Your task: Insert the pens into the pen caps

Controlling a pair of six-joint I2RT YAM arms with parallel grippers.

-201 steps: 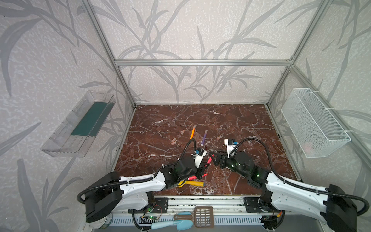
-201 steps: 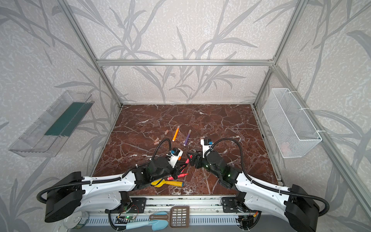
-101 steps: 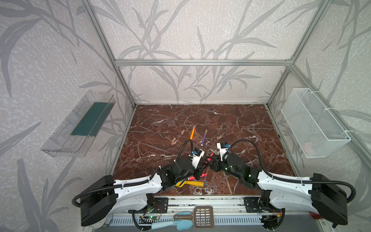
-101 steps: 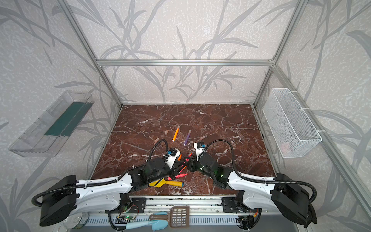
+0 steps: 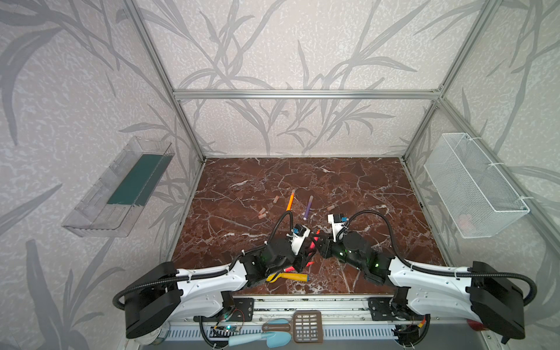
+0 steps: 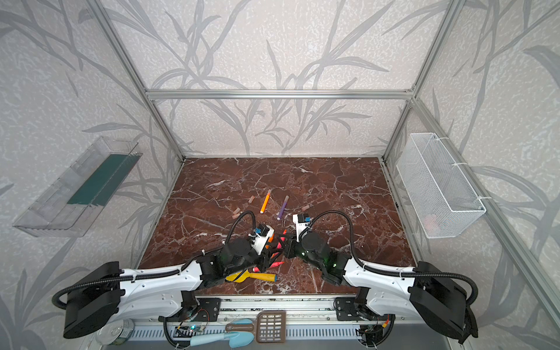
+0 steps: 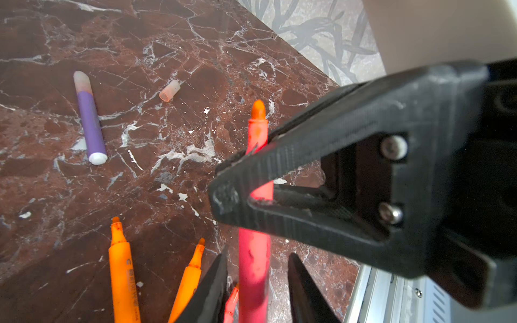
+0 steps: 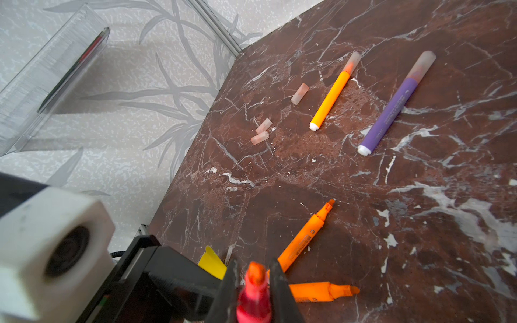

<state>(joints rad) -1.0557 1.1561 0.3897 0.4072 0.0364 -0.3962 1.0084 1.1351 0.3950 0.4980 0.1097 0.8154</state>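
Note:
A pink-red pen (image 7: pixel 256 268) with a bare orange tip stands tilted above the table between both grippers. My right gripper (image 8: pixel 254 263) is shut on it just below the tip. My left gripper (image 7: pixel 257 254) is open around the lower barrel, with a gap on each side. In both top views the two grippers meet near the front middle, left gripper (image 5: pixel 306 257) and right gripper (image 5: pixel 318 245). Two uncapped orange pens (image 8: pixel 305 237) (image 8: pixel 321 291) lie below. An orange pen (image 8: pixel 331 93) and a purple pen (image 8: pixel 391 109) lie capped farther back. Loose pen caps (image 8: pixel 300 94) (image 8: pixel 259 138) (image 7: pixel 169 90) lie near them.
A yellow toy shovel (image 5: pixel 288 276) lies under the left arm near the front edge. A white wire basket (image 5: pixel 472 188) hangs on the right wall and a clear tray (image 5: pixel 121 188) on the left wall. A brown scoop (image 5: pixel 306 325) lies on the front rail.
My right gripper has moved left to the pink-red pen and shut on it. My left gripper, shut on that pen before, has opened its jaws.

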